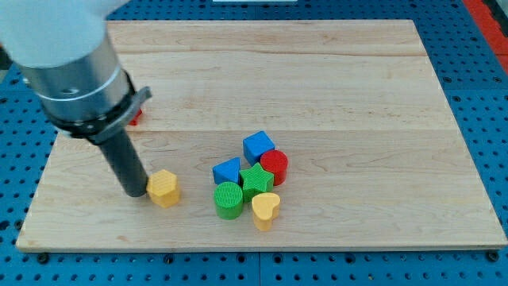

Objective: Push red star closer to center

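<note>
The red star (136, 117) is mostly hidden behind the arm's grey body at the view's left; only a small red sliver shows. My tip (136, 193) rests on the board at lower left, touching the left side of the yellow hexagon block (164, 188). The tip is below the red star, well apart from it. The board's centre lies to the right of both.
A cluster sits near the middle from left to right, low: a blue cube (258, 147), a red cylinder (275, 166), a blue block (227, 171), a green star (255, 181), a green cylinder (228, 199) and a yellow heart (266, 209). The wooden board (333, 87) lies on a blue pegboard.
</note>
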